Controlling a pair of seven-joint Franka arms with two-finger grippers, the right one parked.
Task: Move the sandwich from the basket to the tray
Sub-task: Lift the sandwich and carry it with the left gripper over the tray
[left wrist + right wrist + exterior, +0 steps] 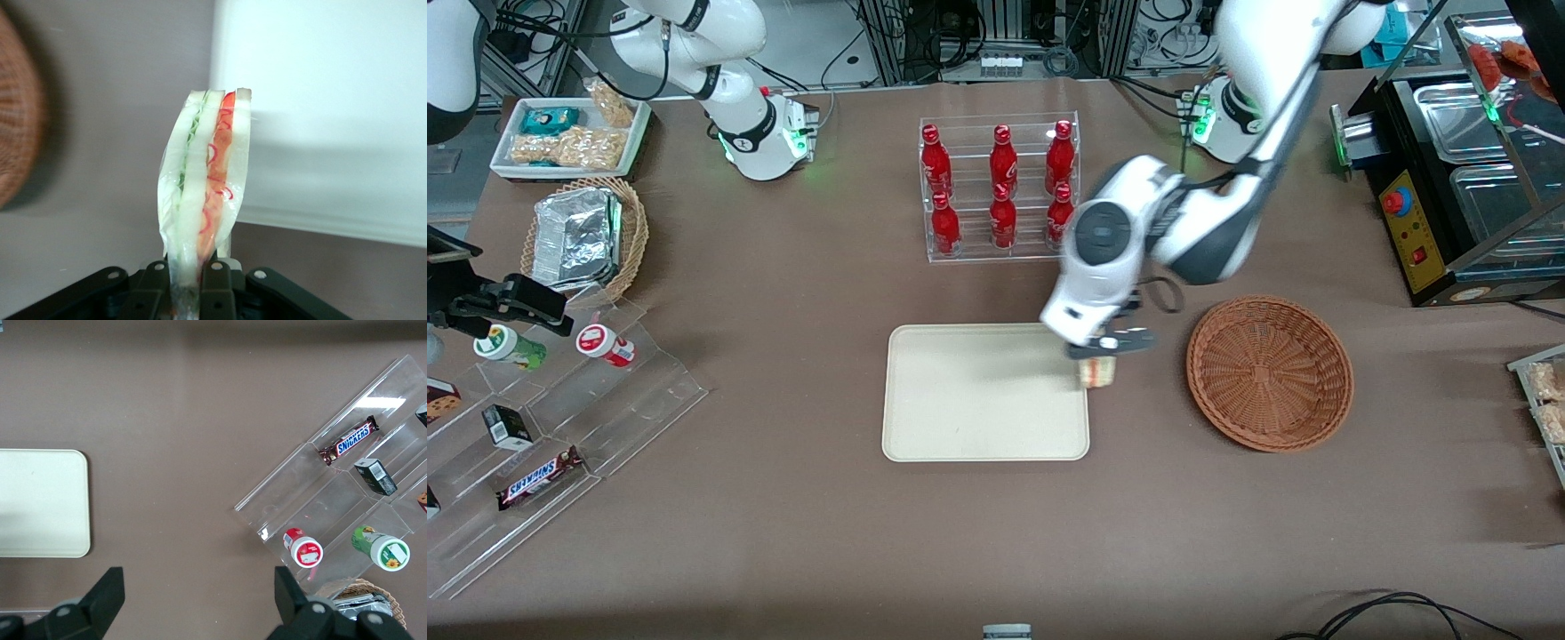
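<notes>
A brown cloth covers your bench [783,498], with the cream tray [960,400] near its middle and the reddish-brown wicker basket [1270,373] beside it, toward the working arm's end. Your gripper [1100,356] hangs over the tray's edge on the basket side, its jaws closed on the sandwich [1099,372]. In the wrist view you see the sandwich [203,200] pinched at its base, standing edge-on with green and red filling between the pale bread layers, the tray [320,113] and the basket [20,113] to either side of it. A clear rack of red bottles [1000,187] stands farther from the front camera than the tray.
</notes>
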